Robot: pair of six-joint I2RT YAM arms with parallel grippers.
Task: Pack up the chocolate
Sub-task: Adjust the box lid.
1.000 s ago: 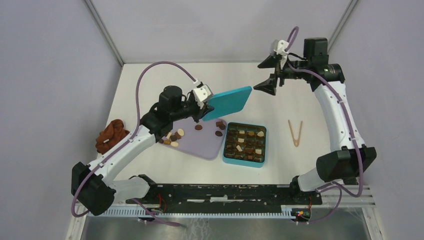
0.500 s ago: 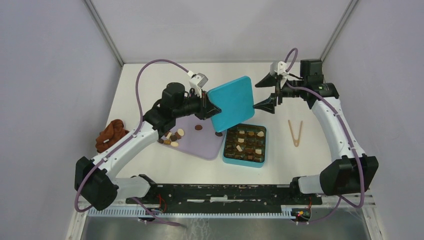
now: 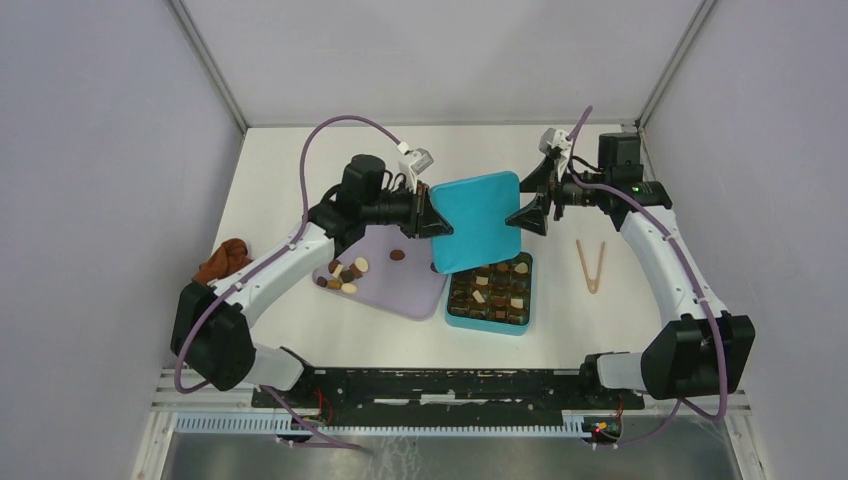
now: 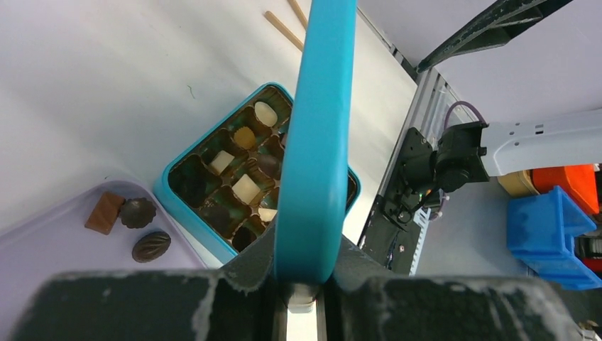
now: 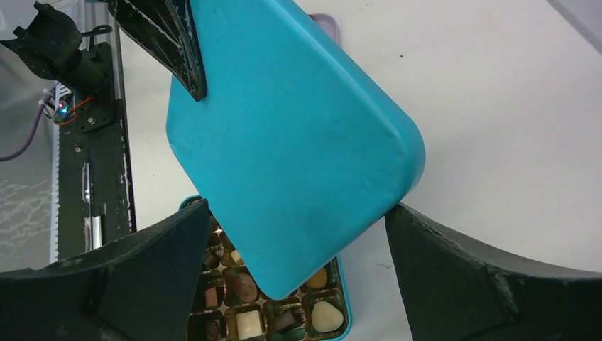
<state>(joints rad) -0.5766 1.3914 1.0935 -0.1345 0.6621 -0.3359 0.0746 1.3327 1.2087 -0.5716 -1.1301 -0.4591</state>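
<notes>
Both arms have moved inward: left claw [image 3: 432, 215] grips the teal lid [image 3: 478, 218] by its edge, and right claw [image 3: 529, 198] stands wide open around the far edge. Chocolate [image 3: 480, 296] sits in the box [image 3: 488, 324] below; more lies on the purple tray [image 3: 400, 287].

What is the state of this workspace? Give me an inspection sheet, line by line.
Surface: white table.
Job's things: small brown and cream chocolates in open teal compartment box; more on lilac plastic tray; teal lid tilted above box.
Clutter: wooden tongs; rust-brown cloth lump.
Grippers: left gripper shut on lid's edge; right gripper open around opposite edge.
Cables: purple cables looped above arms.
Surroundings: grey walls; black base rail.
</notes>
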